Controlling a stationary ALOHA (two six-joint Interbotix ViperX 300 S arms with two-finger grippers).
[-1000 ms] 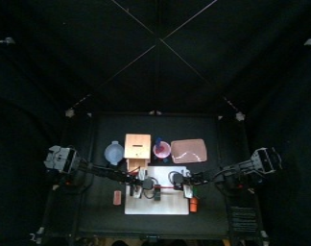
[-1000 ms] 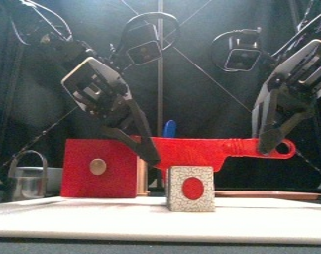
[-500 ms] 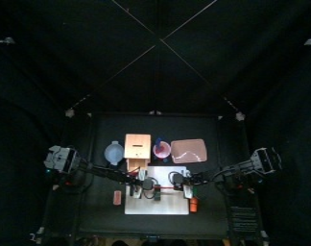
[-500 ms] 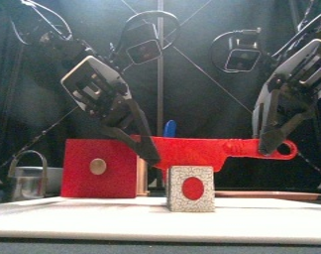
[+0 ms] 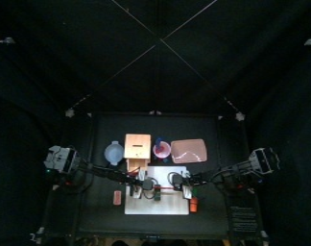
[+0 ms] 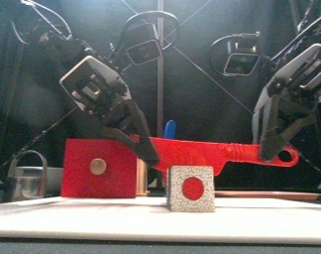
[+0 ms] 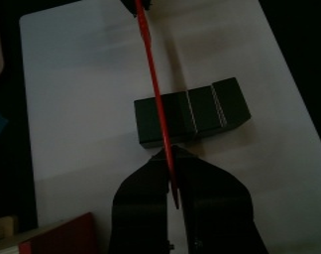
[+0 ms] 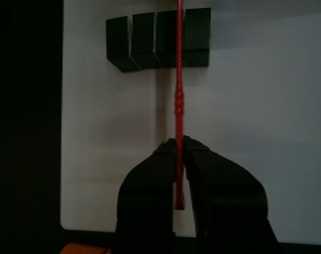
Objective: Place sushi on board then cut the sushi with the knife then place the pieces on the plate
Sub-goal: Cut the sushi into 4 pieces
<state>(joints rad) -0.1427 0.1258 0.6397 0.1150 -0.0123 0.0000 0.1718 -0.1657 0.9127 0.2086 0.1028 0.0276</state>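
Note:
The sushi roll (image 6: 192,189) stands on the white board (image 6: 160,220), its white end face with a red circle turned to the front. It looks like a dark block in the left wrist view (image 7: 190,111) and shows slits in the right wrist view (image 8: 156,40). A red knife (image 6: 210,151) lies level just above the roll. My left gripper (image 6: 148,153) is shut on its blade end, and my right gripper (image 6: 271,150) is shut on its handle. Each wrist view shows the knife edge-on (image 7: 156,89) (image 8: 182,94), crossing the roll.
Behind the board stand the wooden box with a red drawer front (image 6: 101,167), a red cup (image 5: 162,149) with a blue knife (image 6: 170,129), a blue-grey bowl (image 5: 114,152) and the pink tray (image 5: 189,151). The bowl sits at the left.
The knife's handle end and my right gripper have dipped slightly. The left gripper and the sushi roll have stayed where they were.

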